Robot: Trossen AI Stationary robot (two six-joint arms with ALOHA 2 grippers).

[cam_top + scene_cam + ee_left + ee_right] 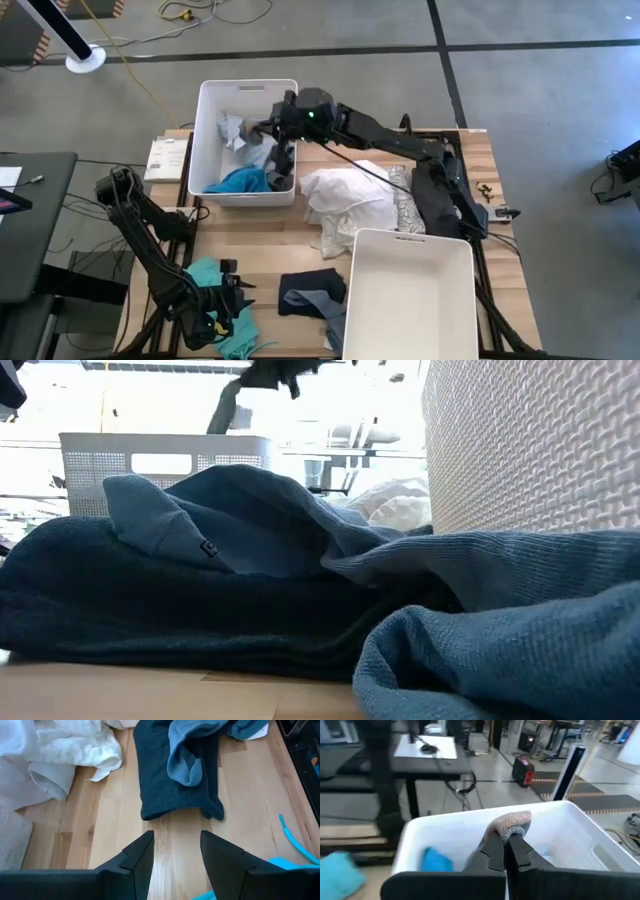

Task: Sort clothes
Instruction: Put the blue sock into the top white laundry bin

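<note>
My right gripper (506, 840) hangs above the far white bin (210, 110), clenched on a grey garment (511, 824); a blue garment (240, 180) lies in that bin. My left gripper (176, 851) waits released at the near table edge, facing a dark folded garment (165, 785) beside white clothes (345, 195).

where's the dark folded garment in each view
High: dark garment on the table's near edge, left of the near bin.
Low: fills the foreground, bin wall at right.
Left wrist: beyond the open fingers.
Right wrist: not in it.
Shared landmark: the white clothes.
</note>
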